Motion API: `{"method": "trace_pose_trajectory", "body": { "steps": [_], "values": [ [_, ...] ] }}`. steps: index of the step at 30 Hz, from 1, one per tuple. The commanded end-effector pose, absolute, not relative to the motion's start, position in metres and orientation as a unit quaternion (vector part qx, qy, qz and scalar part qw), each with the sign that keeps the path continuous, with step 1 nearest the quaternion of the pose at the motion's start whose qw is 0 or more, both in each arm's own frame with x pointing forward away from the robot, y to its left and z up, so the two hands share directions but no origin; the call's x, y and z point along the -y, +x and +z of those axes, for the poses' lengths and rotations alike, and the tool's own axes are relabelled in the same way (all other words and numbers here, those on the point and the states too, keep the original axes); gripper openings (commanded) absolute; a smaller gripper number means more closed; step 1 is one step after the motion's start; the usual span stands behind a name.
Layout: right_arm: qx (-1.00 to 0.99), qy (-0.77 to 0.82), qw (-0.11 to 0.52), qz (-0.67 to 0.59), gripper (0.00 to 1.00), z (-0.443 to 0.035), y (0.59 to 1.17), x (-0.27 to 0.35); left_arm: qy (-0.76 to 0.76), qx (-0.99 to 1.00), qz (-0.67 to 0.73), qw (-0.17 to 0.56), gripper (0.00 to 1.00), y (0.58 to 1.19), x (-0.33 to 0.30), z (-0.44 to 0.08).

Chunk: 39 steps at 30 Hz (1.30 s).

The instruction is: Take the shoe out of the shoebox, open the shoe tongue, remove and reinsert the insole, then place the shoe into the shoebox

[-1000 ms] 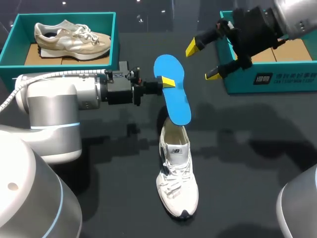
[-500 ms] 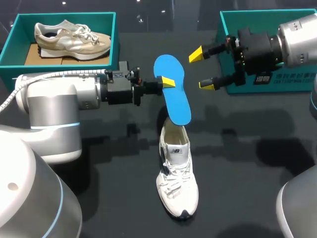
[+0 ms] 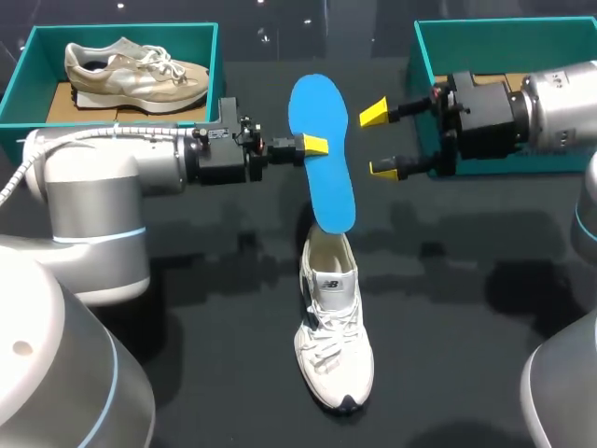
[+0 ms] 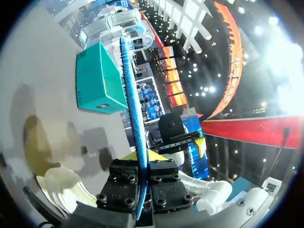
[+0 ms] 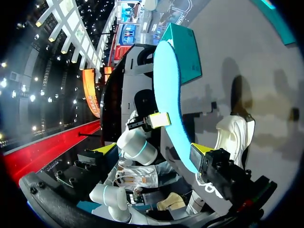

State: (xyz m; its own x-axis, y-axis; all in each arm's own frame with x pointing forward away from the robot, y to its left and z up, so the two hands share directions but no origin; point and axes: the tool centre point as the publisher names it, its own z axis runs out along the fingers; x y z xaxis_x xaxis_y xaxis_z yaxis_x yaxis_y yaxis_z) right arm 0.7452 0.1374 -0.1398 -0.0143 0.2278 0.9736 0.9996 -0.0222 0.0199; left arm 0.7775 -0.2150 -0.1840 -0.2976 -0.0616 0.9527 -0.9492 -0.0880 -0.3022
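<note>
A dark table [image 3: 187, 308] is carrying two teal shoeboxes. The left shoebox [image 3: 121, 30] is sitting at 10 o'clock with a beige shoe [image 3: 135, 73] lying inside it. The right shoebox [image 3: 424, 56] is sitting at 2 o'clock.

The white shoe [image 3: 333, 336] is lying on the table toward 6 o'clock, with its toe pointing at 6 and its heel opening facing 12. The blue insole [image 3: 324, 154] is standing above it, long and smooth. Its lower end is meeting the heel opening in the head view and its rounded end is reaching toward 12.

The left gripper [image 3: 312, 146] is coming in from 9 o'clock and pinching the insole at mid-length, one finger on each face; the left wrist view shows the insole [image 4: 133, 109] edge-on between the fingers. The right gripper [image 3: 379, 140] is hanging at the insole's 3 o'clock side, near it but apart, fingers spread wide and holding nothing.
</note>
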Motion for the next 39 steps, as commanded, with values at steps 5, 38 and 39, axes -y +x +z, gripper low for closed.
{"method": "trace_pose_trajectory", "body": {
  "steps": [5,38,39],
  "values": [
    [0.546,-0.547,0.435,-0.462,1.00,-0.144,0.746,-0.137,0.293,0.678,0.651,0.173,0.00,0.770,0.194,-0.167],
    [0.543,-0.544,0.438,-0.466,1.00,-0.147,0.747,-0.136,-0.150,0.690,0.649,-0.282,0.00,0.764,0.175,-0.145],
    [0.543,-0.544,0.438,-0.466,1.00,-0.147,0.747,-0.136,-0.150,0.690,0.649,-0.282,0.00,0.764,0.175,-0.145]
  ]
}}
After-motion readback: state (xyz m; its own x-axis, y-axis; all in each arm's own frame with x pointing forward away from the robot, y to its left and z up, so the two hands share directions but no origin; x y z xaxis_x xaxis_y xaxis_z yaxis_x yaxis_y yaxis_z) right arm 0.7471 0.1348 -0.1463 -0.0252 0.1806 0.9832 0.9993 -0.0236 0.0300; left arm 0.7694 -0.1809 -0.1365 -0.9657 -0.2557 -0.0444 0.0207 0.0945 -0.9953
